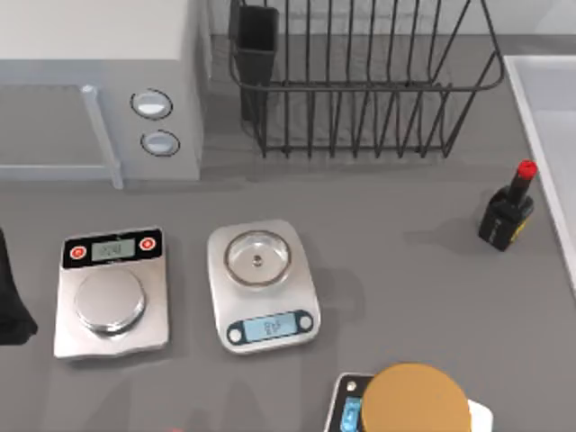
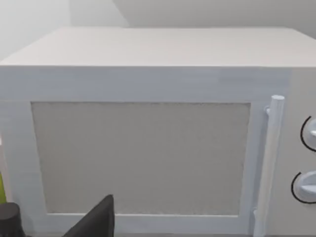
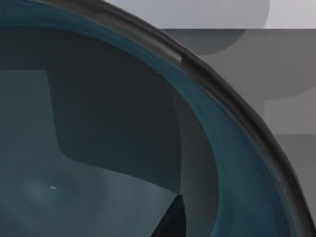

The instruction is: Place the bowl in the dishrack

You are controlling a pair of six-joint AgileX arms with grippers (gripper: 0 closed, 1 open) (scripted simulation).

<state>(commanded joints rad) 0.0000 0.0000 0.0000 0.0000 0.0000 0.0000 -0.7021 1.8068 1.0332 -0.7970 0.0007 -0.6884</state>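
Observation:
The bowl (image 3: 123, 148) sits very close in the right wrist view, blue-teal inside with a dark rim (image 3: 227, 94) curving across. A dark part of my right gripper (image 3: 173, 222) pokes up over the bowl's inside; I cannot tell whether it holds the bowl. The dishrack (image 1: 360, 85), black wire with a black utensil cup (image 1: 255, 40) at its left corner, stands at the back middle of the table. My left gripper (image 1: 11, 301) is parked at the table's left edge, facing the microwave (image 2: 148, 148).
A white microwave (image 1: 99, 81) stands back left beside the rack. Two scales sit mid-table, one (image 1: 110, 292) bare, the other (image 1: 261, 288) carrying a small clear glass dish (image 1: 257, 259). A tan disc (image 1: 414, 400) lies on a third scale at the front. A black bottle (image 1: 507, 211) stands right.

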